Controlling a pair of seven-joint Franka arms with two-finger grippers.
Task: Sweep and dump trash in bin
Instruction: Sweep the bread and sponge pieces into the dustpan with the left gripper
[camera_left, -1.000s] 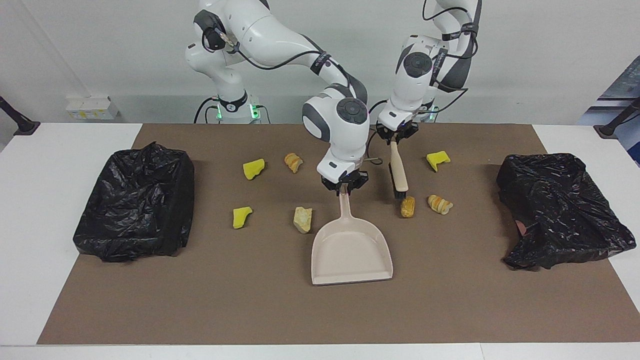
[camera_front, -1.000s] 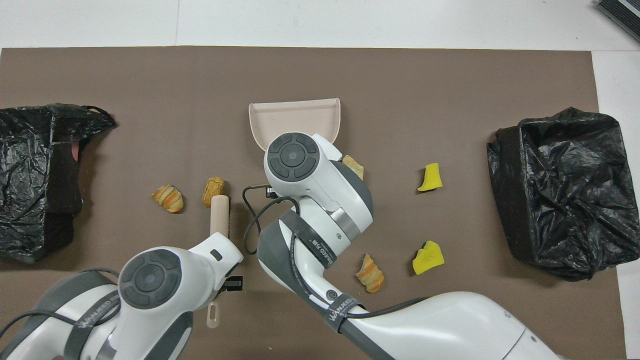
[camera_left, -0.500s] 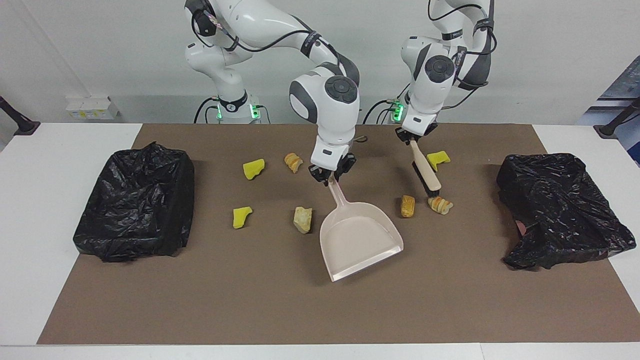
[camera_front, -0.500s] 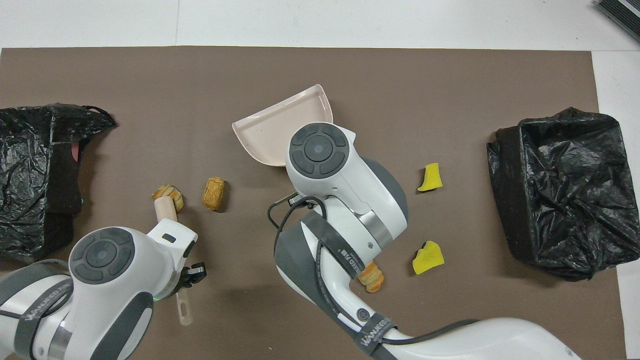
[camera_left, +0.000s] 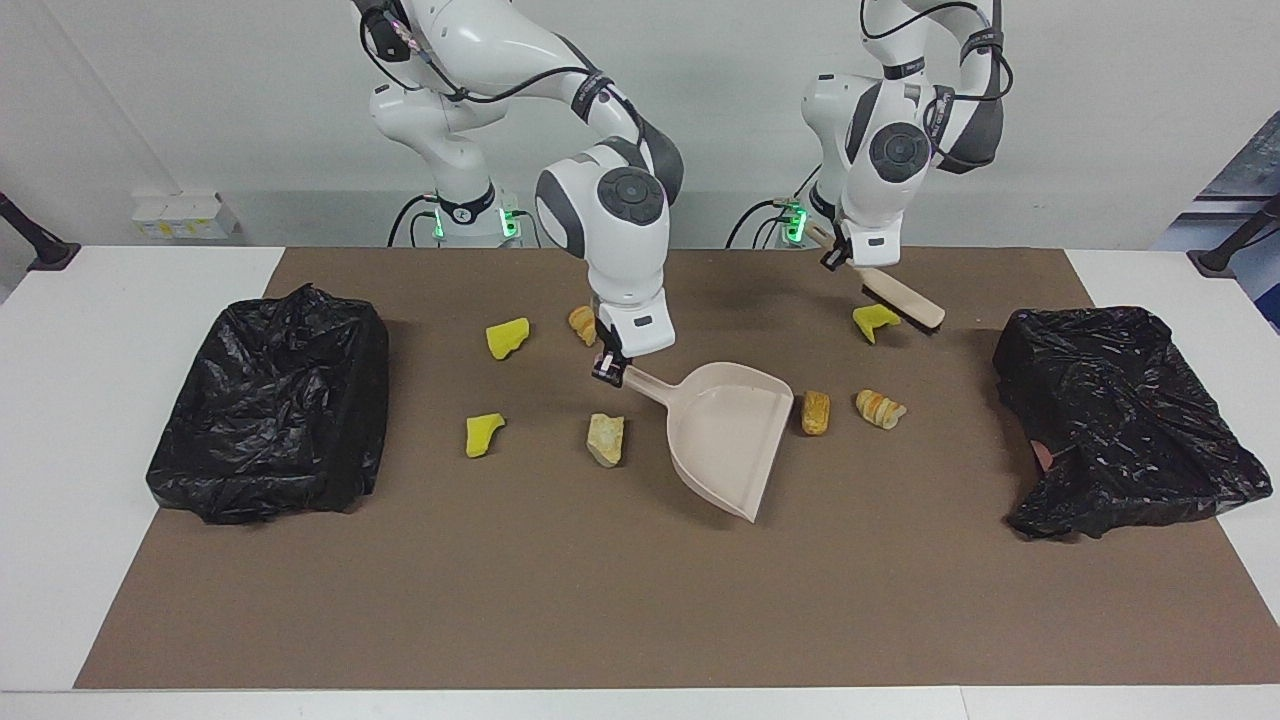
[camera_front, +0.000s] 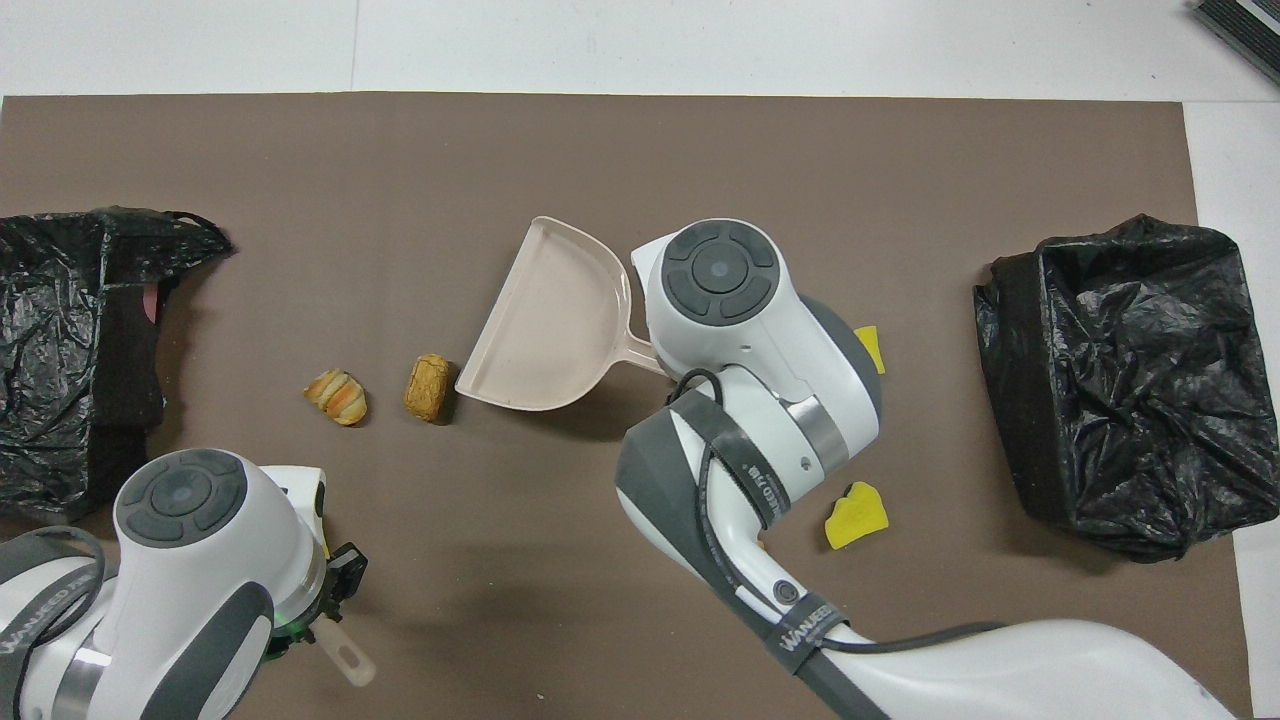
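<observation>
- Trash (camera_left: 816, 412) loose on table (camera_left: 900, 600); nearest roll just off raised dustpan's mouth.
- Right hand (camera_left: 608, 368) clamped on dustpan handle; left hand (camera_left: 838, 256) clamped on brush (camera_left: 903, 298), raised over yellow chunk (camera_left: 874, 320).
- Step: lining up tools. Next: lower brush, sweep roll into pan.

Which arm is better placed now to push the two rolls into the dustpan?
Left: its gripper holds the brush toward the same end as the rolls; the right gripper holds the dustpan beside them.

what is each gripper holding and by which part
Right gripper holds the dustpan by its handle's end; left gripper holds the brush by its handle.
</observation>
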